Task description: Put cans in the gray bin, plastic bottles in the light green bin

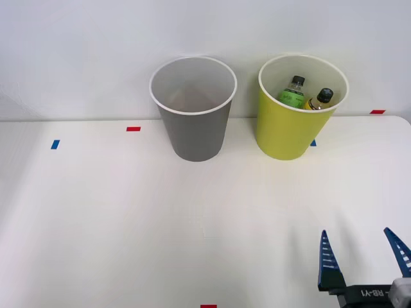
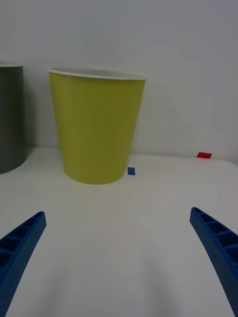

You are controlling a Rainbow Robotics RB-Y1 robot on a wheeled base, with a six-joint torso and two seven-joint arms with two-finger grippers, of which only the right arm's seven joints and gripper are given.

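The gray bin stands at the back middle of the white table, and I see nothing inside it. To its right stands the light green bin, holding two plastic bottles: one with a green label and one with a yellow label, both black-capped. No cans are in sight. My right gripper hovers open and empty near the front right of the table, well short of the bins. The right wrist view shows the light green bin ahead, the gray bin beside it, and my spread fingers.
Small red tape marks and blue tape marks dot the table. A white wall rises right behind the bins. The table's right edge lies close to the gripper.
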